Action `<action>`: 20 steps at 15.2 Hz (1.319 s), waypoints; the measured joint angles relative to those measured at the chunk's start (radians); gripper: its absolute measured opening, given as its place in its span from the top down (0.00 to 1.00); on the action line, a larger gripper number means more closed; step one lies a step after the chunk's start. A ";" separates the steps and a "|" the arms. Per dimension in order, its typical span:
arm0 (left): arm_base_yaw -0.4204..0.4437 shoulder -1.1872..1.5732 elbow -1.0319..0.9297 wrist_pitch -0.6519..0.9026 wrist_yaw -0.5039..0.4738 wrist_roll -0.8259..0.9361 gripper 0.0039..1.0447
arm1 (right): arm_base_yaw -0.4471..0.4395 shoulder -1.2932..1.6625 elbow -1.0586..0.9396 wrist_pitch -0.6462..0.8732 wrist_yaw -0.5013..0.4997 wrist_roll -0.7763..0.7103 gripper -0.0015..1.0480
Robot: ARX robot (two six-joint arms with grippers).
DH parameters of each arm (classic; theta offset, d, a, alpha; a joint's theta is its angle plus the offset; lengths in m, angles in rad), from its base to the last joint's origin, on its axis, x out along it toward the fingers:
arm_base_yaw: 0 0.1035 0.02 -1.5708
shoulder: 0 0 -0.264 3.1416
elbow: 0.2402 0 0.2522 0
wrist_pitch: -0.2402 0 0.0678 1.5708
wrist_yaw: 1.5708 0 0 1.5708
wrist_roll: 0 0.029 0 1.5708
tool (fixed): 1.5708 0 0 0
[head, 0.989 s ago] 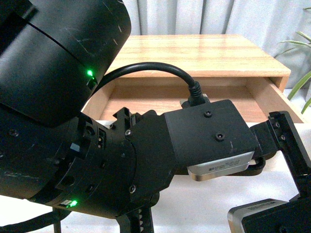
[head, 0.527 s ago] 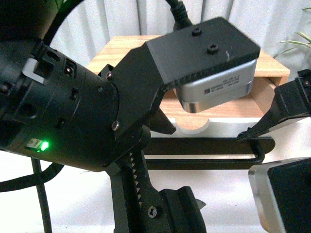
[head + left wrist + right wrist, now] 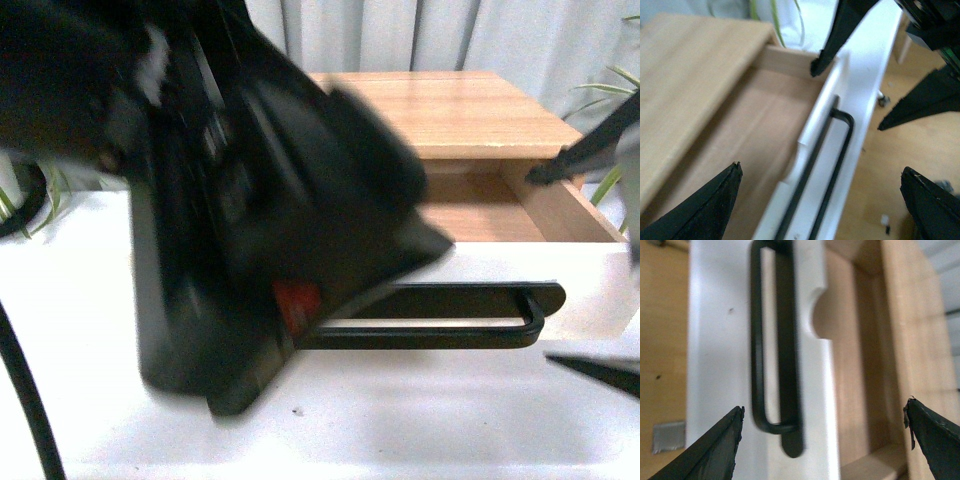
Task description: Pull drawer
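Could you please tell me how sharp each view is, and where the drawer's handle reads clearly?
Front view: the black left arm is heavily smeared and fills the picture's left, while the long black bar handle on the white-fronted wooden drawer is fairly crisp. Left wrist view: soft throughout, handle readable. Right wrist view: handle slightly blurred, edges soft.

place: home-like room | cues: grey curtain (image 3: 520, 35), plant leaves (image 3: 625, 78), wooden cabinet (image 3: 450, 110), wood floor (image 3: 662, 340)
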 joint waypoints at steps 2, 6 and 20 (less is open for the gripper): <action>0.332 0.031 0.037 0.274 -0.272 -0.535 0.06 | -0.127 0.082 0.069 0.388 0.185 0.674 0.06; 0.488 -0.014 -0.062 0.216 -0.517 -0.836 0.06 | -0.219 0.055 0.081 0.267 0.366 1.533 0.06; 0.458 -0.566 -0.769 0.714 -0.483 -0.562 0.99 | -0.220 -0.571 -0.573 0.649 0.506 1.379 0.98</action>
